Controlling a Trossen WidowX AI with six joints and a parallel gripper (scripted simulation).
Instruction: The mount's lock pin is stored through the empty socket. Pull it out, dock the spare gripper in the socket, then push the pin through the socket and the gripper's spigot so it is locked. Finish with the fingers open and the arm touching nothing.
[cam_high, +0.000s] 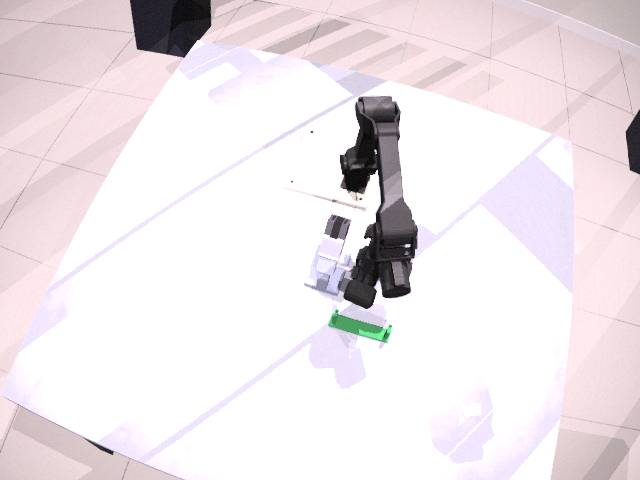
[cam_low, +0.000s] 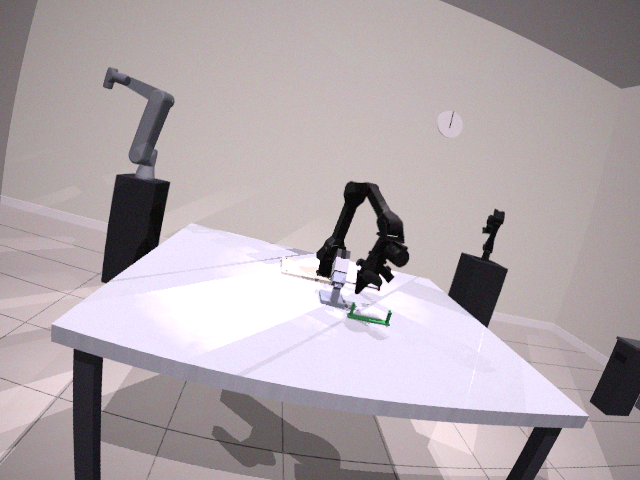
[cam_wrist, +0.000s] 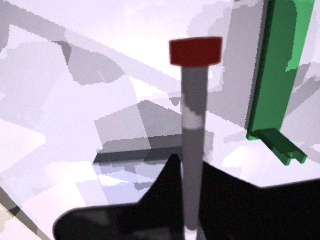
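My gripper (cam_wrist: 179, 159) (cam_high: 357, 290) (cam_low: 362, 285) is shut on the lock pin (cam_wrist: 193, 125), a grey shaft with a red cap at its far end. It holds the pin clear above the table, just right of the mount. The grey-white mount (cam_high: 324, 264) (cam_low: 334, 295) stands mid-table. The spare gripper (cam_high: 337, 225) (cam_low: 340, 266), pale with dark fingers, stands in the mount. I cannot tell how deep it sits in the socket. A flat green cradle (cam_high: 359, 327) (cam_low: 369, 318) (cam_wrist: 280, 75) lies empty just in front of the mount.
A thin pale base plate (cam_high: 320, 196) (cam_low: 299, 268) lies behind the mount under the arm's base. Dark pedestals stand around the table, one with a grey arm (cam_low: 147, 118). The table's edges are far from the work area.
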